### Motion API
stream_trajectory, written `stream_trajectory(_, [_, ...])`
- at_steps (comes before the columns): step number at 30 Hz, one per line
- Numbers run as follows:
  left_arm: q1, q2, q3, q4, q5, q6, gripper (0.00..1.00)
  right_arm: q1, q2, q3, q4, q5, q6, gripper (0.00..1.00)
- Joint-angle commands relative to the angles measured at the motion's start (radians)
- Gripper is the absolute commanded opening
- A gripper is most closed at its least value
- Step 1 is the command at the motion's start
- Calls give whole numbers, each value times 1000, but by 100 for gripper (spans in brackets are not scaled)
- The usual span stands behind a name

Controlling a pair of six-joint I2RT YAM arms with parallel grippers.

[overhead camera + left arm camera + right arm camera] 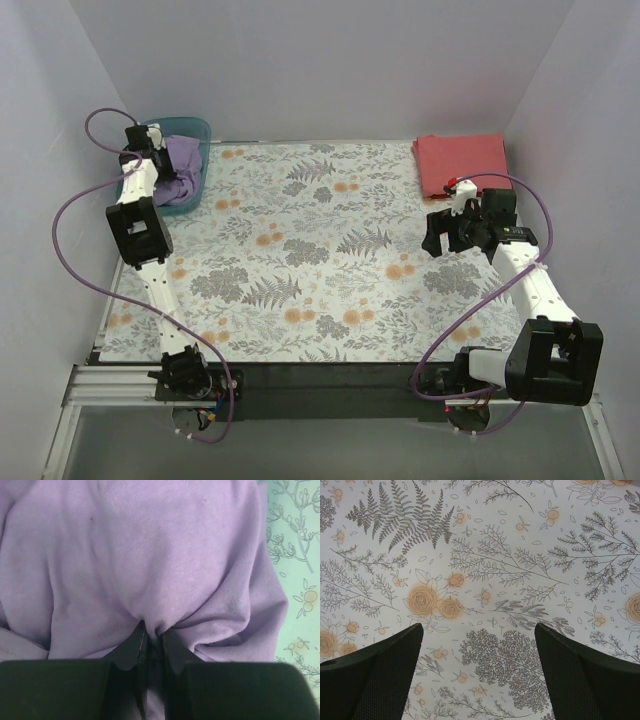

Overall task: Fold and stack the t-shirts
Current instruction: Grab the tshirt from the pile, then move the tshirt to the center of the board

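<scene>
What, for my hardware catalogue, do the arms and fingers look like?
Left arm and right arm: white links, black joint housings, each trailed by a looping purple cable. A red mark sits by the right wrist. Fingers are black, textured.

I see my left gripper (150,150) in the teal bin (200,128) at the lavender shirt (185,160), and my right gripper (445,240) near the folded coral-red shirt (462,160).

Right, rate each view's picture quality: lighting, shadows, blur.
Top external: soft even light, faint shadows under the arms, sharp, no glare on the floral table cover. Left wrist: lavender t-shirt crisp, creases shaded where the left gripper pinches it; gripper body nearly black. Right wrist: print sharp and evenly lit; right gripper fingers dark yet textured.
</scene>
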Motion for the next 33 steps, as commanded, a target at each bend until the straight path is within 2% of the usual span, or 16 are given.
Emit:
stream_trajectory(1, [-16, -62, 32, -32, 65, -15, 0, 3, -1, 23, -10, -16, -10, 98])
stream_trajectory(4, [-14, -128, 90, -7, 77, -46, 0, 3, -2, 25, -9, -26, -7, 98])
stream_trajectory(8, [-14, -309, 95, 118, 133, -109, 0, 3, -4, 31, -10, -35, 1, 99])
stream_trajectory(13, [-14, -426, 132, 229, 162, -189, 0, 3, -10, 29, -9, -46, 10, 98])
stream_trajectory(16, [-17, -468, 190, 238, 248, -241, 0, 3, -22, 28, -9, -44, 10, 98])
stream_trajectory(21, [-72, -573, 183, 287, 422, -394, 0, 3, -33, 32, -9, -53, 10, 98])
stream_trajectory(23, [-103, -638, 145, 302, 467, -460, 0, 3, -31, 37, -9, -56, 11, 98])
stream_trajectory(26, [-166, -737, 4, 318, 556, -512, 0, 3, -28, 51, -15, -65, 11, 98])
stream_trajectory(27, [-192, -760, -39, 318, 638, -529, 0, 2, -27, 57, -18, -75, 13, 98])
stream_trajectory(29, [-222, -846, -222, 342, 764, -525, 0, 3, -27, 68, -25, -81, 11, 99])
stream_trajectory(30, [-230, -875, -304, 358, 892, -500, 14, 2, -25, 72, -38, -91, 8, 98])
stream_trajectory(31, [-233, -914, -448, 361, 918, -494, 46, 2, -22, 84, -44, -93, 7, 98])
stream_trajectory(32, [-226, -979, -527, 341, 921, -483, 75, 2, -21, 94, -53, -96, 2, 98])
stream_trajectory(33, [-218, -1013, -579, 303, 917, -392, 89, 2, -19, 101, -67, -99, -5, 98])
